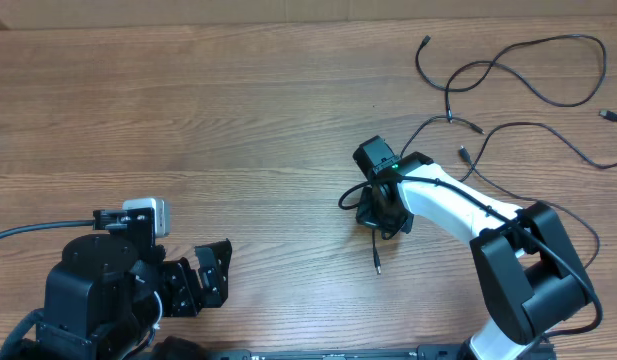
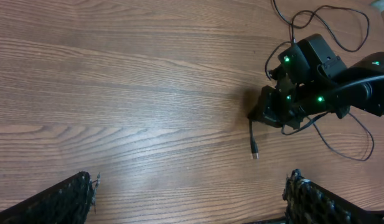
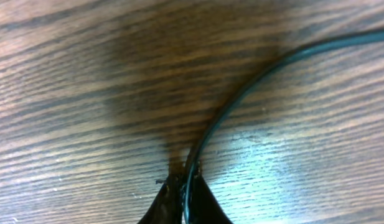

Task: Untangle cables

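Jaws on the right gripper [image 3: 182, 186] are pressed together on 1 thin black cable [image 3: 241, 93], which we see running straight into the fingertips in the right wrist view. From the pinch, that cable curves off to the upper right of that view, so its long axis leaves the jaws on a slant.

Overhead, the right gripper sits nose-down over a single thin cable near the middle of the bench [image 1: 188, 120]. A loop of the arm's own cable pokes out on the gripper's left, and a short tail ending in a plug [image 1: 376, 268] points toward the robot's side.

We judge the coming move to be a pull on the pinched cable, and it turns on where the slack lies. The loose cables [image 1: 528, 75] spread beyond the gripper, toward the far right corner. Whether the pinched cable joins them we cannot tell.

The right arm is plainly the nearer 1. The left gripper [image 1: 203, 275] hangs well apart on the left, jaws spread wide and holding nothing, with the pinched cable ahead of it and to its right.
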Available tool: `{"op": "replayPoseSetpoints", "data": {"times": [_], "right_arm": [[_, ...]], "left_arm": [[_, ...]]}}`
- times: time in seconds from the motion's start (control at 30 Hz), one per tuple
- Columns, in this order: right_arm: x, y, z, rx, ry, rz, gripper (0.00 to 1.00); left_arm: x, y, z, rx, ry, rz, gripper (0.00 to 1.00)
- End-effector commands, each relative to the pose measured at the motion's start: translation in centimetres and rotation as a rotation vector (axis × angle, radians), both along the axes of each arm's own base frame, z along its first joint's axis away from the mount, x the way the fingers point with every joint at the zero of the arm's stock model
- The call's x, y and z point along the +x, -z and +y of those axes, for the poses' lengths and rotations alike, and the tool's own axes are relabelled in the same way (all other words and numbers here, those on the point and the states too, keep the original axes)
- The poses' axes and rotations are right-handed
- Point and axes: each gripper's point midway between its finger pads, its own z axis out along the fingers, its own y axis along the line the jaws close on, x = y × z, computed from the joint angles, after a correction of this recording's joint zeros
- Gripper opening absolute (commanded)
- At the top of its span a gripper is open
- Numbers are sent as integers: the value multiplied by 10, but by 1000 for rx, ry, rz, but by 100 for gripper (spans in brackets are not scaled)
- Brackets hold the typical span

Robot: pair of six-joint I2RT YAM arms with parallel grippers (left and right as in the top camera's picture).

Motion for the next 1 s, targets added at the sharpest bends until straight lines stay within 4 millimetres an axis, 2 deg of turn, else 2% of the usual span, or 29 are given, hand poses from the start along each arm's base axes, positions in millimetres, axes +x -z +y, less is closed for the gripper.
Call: {"op": "replayPoseSetpoints", "data": {"times": [0.0, 0.07, 0.27, 0.5, 0.8, 0.97], "right_arm": [[-20, 19, -22, -90, 26, 76, 4], [-22, 17, -34, -126, 44, 90, 4], [-31, 10, -91, -247, 163, 175, 4], [-30, 5, -146, -249, 335, 227, 4], [-26, 0, -202, -194, 503, 235, 4], [-14, -5, -210, -64, 490, 214, 4]], "left_arm": [[1, 0, 1, 14, 3, -7, 100], [1, 0, 1, 14, 4, -7, 100], [1, 0, 1, 14, 3, -7, 99], [1, 0, 1, 14, 3, -7, 99], [1, 0, 1, 14, 3, -7, 100], [1, 0, 1, 14, 3, -7, 100]]}}
